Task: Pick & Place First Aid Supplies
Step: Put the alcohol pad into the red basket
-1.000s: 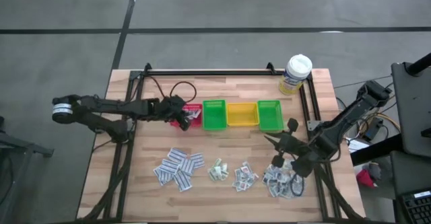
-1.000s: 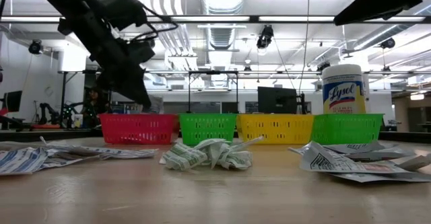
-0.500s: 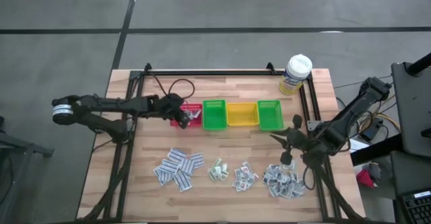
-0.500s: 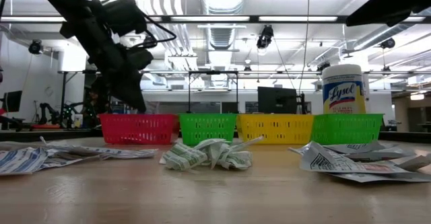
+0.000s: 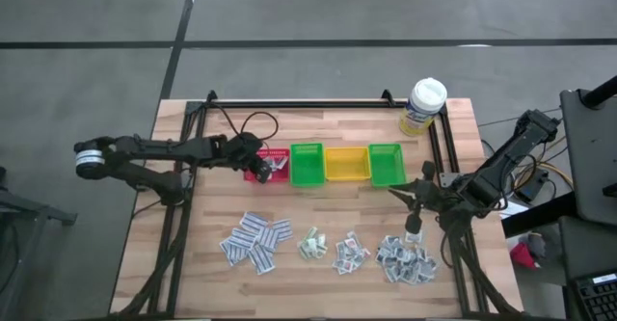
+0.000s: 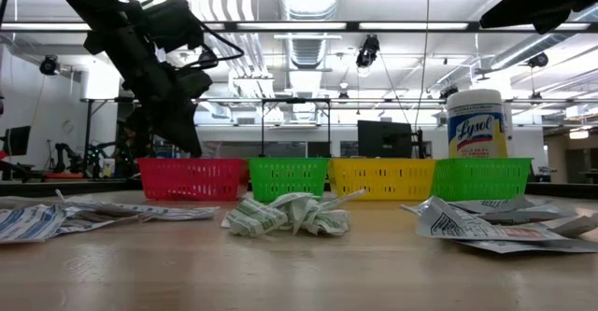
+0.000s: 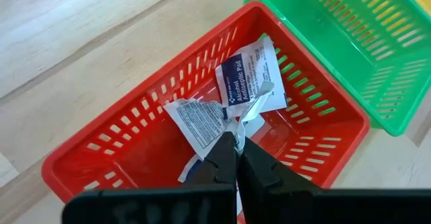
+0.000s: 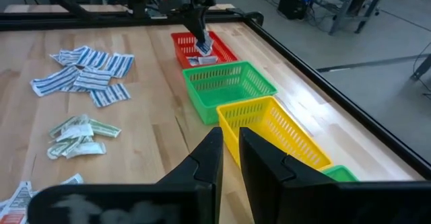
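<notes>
Red bin (image 7: 135,143) holds at least three packets (image 7: 222,99), legible only in left wrist view.

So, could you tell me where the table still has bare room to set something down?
Bare wood lies between the bin row and the packet piles, and behind the bins up to the bottle. The front strip is crowded with packets, and the left gripper hangs over the red bin.

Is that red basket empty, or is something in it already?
Not empty: the red basket holds at least two white packets.
</notes>
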Tool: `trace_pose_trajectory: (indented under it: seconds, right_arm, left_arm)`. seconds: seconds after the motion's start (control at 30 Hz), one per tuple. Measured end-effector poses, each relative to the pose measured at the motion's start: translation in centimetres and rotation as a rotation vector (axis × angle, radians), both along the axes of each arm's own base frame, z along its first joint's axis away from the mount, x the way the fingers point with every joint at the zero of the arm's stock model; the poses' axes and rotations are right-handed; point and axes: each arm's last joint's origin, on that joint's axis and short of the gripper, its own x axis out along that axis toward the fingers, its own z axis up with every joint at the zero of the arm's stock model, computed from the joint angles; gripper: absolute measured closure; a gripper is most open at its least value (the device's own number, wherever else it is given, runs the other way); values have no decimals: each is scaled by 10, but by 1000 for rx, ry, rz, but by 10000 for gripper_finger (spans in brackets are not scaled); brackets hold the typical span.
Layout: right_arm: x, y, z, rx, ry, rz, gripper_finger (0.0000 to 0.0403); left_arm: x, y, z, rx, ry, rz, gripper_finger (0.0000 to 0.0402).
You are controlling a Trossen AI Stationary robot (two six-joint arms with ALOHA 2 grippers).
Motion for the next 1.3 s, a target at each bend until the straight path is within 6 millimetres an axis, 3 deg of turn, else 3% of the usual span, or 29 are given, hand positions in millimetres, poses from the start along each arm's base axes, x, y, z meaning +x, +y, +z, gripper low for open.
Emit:
trace_pose_trajectory:
  seconds: [0.67, 1.1, 1.3]
  right_arm:
    - [0, 0, -1, -8, 7, 0, 353]
    - [0, 0, -1, -8, 7, -1, 357]
    - [-1, -1, 0, -80, 30, 20, 359]
  left_arm:
    - [-4, -1, -7, -3, 25, -6, 399]
    - [-3, 0, -6, 15, 20, 3, 300]
    - [2, 1, 22, 75, -68, -29, 294]
